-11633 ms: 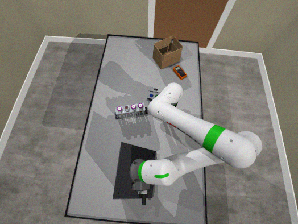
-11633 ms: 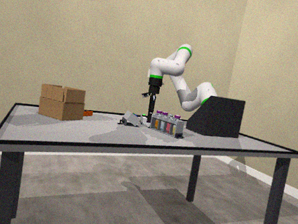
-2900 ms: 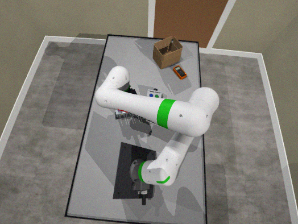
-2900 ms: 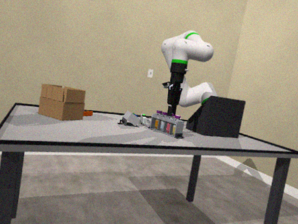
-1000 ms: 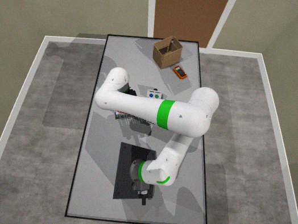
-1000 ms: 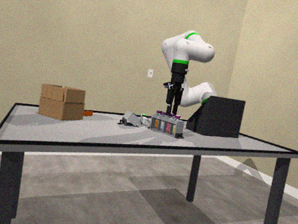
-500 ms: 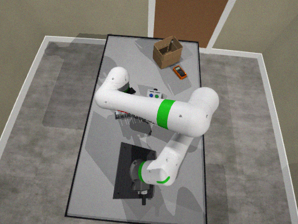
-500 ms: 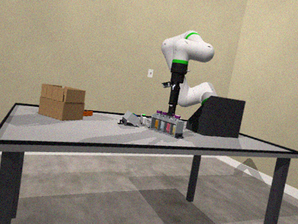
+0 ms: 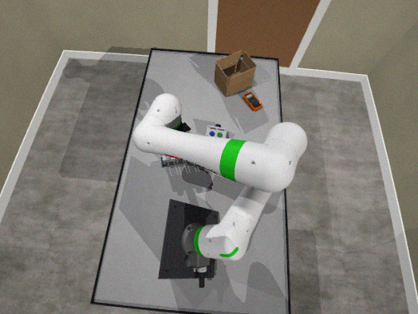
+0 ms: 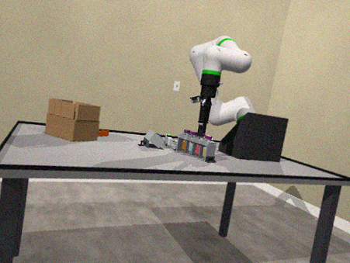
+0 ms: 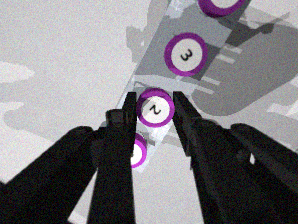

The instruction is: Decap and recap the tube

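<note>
A grey, black-edged surface (image 10: 85,154) carries a cardboard box (image 10: 72,125); an orange meter (image 9: 252,100); the tube station (image 10: 196,147); a key housing (image 9: 215,131); the arm's dark base plate (image 9: 172,239).

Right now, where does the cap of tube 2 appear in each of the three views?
Top: not visible, hidden under the white forearm.
Exterior: second purple cap from the right on the tube rack, directly under the gripper.
Wrist: cap of tube 2 at centre, gripped between the black fingers.
Shared landmark: the gripper.
</note>
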